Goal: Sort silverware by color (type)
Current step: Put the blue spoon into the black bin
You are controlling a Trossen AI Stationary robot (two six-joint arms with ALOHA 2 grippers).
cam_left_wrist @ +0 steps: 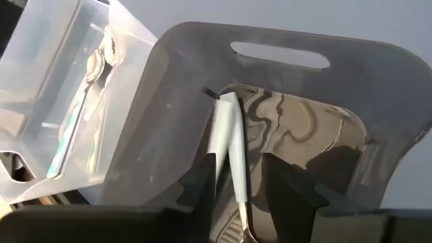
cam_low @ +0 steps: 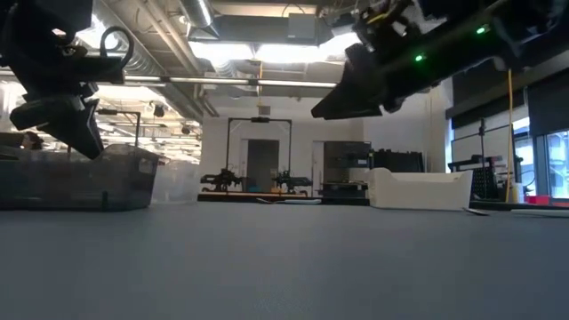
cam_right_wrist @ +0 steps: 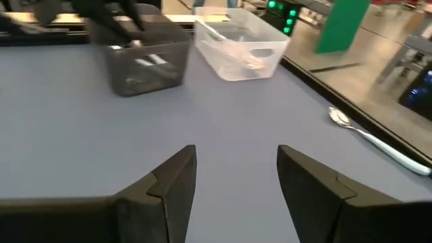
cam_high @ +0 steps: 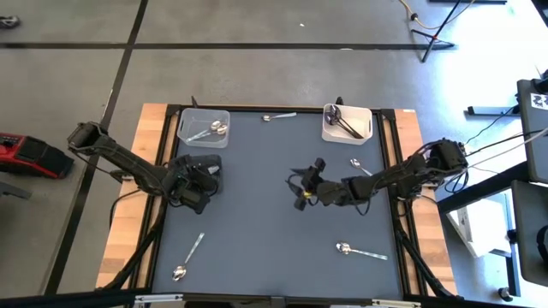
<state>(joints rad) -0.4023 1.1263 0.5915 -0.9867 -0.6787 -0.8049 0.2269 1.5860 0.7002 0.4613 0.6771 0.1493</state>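
Left hand (cam_left_wrist: 233,185) hangs over the dark bin (cam_high: 199,168) at nine o'clock on the tabletop (cam_high: 257,231), fingers part open above the pale-handled spoons in it. Right hand (cam_right_wrist: 236,179) hovers near centre, fingers spread, holding nothing. Loose spoons lie at seven (cam_high: 187,257), five (cam_high: 360,251) and twelve o'clock (cam_high: 278,116).

4 cams: overhead, table-level, two wrist
High looks straight down on whole table (cam_high: 274,214); low looks level across it; left wrist close over dark bin (cam_left_wrist: 283,81), right wrist sees it upper left
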